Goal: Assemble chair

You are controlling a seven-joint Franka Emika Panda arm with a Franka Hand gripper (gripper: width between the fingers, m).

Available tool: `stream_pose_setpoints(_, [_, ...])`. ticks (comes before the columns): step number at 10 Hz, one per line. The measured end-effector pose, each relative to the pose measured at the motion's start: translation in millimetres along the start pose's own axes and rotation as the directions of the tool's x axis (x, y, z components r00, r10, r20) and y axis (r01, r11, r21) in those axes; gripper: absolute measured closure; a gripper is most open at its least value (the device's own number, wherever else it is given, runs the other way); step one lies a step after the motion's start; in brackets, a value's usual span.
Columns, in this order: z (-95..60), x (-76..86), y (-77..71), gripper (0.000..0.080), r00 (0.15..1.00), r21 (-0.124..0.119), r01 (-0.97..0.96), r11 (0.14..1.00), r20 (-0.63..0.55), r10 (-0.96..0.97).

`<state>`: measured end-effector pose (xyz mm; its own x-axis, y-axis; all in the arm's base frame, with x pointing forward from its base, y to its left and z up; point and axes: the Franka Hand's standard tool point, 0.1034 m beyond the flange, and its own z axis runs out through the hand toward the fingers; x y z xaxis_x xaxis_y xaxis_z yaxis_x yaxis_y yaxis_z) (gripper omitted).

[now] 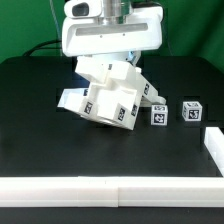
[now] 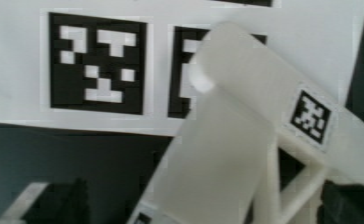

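The partly joined chair (image 1: 108, 96), chunky white blocks with black-and-white tags, lies tilted on the black table just below my gripper (image 1: 111, 64). In the wrist view its flat plate (image 2: 94, 62) shows two large tags. A long white block (image 2: 250, 130) with a small tag slants down between my fingers. My gripper (image 2: 205, 208) stands open around that block, and a dark gap separates the block from the finger (image 2: 54, 200) at the wrist view's left. Two small tagged cubes (image 1: 159, 113) (image 1: 191, 110) stand loose toward the exterior view's right of the chair.
A long plain white rail (image 1: 100, 186) runs along the table's front edge, and another stretch of it (image 1: 213, 146) stands at the exterior view's right. A green wall lies behind the table.
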<state>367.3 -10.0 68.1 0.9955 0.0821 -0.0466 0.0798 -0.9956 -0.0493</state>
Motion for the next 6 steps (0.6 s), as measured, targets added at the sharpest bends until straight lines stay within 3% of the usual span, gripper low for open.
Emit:
stream_pose_setpoints(3, [3.4,5.2,5.6,0.0150,1.000,-0.010,-0.003,1.000,-0.002,0.003])
stream_pose_setpoints(6, [-1.8,34.4,24.1,0.0150,0.999,-0.020,0.023,1.000,-0.024,-0.023])
